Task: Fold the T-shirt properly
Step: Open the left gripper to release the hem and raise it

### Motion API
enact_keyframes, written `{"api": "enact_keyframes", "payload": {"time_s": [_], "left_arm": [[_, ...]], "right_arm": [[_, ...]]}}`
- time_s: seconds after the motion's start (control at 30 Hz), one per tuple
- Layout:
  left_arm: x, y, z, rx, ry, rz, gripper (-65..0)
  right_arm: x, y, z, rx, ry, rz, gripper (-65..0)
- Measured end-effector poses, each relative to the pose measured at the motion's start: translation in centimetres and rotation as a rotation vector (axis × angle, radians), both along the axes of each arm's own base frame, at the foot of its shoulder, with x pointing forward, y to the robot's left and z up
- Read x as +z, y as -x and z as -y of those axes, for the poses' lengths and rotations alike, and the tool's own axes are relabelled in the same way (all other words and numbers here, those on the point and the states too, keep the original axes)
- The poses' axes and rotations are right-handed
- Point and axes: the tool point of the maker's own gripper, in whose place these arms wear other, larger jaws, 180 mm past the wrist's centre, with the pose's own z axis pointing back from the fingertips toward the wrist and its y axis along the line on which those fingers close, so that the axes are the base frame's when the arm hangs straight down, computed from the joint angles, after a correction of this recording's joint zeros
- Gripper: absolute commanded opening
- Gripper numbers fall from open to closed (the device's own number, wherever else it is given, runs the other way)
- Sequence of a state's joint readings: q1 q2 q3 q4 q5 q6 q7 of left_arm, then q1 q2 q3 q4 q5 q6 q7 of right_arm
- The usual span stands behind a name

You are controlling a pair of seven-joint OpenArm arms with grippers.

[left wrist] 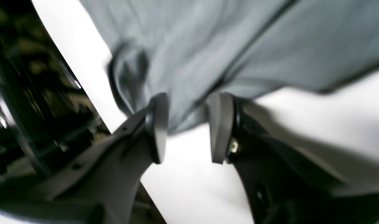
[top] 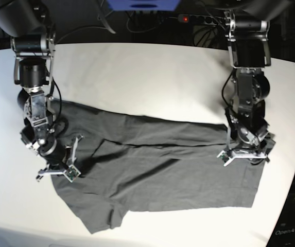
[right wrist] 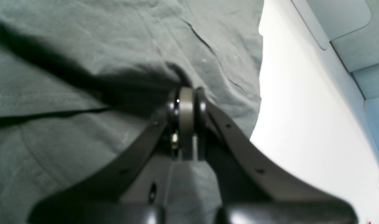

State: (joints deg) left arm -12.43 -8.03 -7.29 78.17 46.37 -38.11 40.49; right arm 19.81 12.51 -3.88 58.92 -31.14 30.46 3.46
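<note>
T-shirt (top: pixel 162 170) spread flat on white counter (top: pixel 137 72), mid-fold. Right hand (right wrist: pixel 186 102) pinched shut on its sleeve-side edge; left hand (left wrist: pixel 187 124) apart over hem edge. Next: left closes, both lift together.

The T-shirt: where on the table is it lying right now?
In the base view the dark charcoal-grey cotton T-shirt lies spread across the near half of the white table, between the right hand and the left hand.
</note>
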Motion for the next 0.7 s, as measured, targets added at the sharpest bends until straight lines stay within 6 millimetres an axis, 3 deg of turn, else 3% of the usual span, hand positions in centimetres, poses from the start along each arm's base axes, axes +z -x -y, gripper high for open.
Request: {"api": "enact_keyframes", "payload": {"time_s": [0.43,0.7], "left_arm": [[0.7,-1.3,1.1,-0.119,-0.04,0.06,-43.6],[-1.0,0.4,1.0,-0.186,-0.053,0.012,-43.6]], "right_arm": [[0.0,0.0,0.0,0.0,0.0,0.0,-64.7],[0.0,0.0,0.0,0.0,0.0,0.0,-64.7]]}}
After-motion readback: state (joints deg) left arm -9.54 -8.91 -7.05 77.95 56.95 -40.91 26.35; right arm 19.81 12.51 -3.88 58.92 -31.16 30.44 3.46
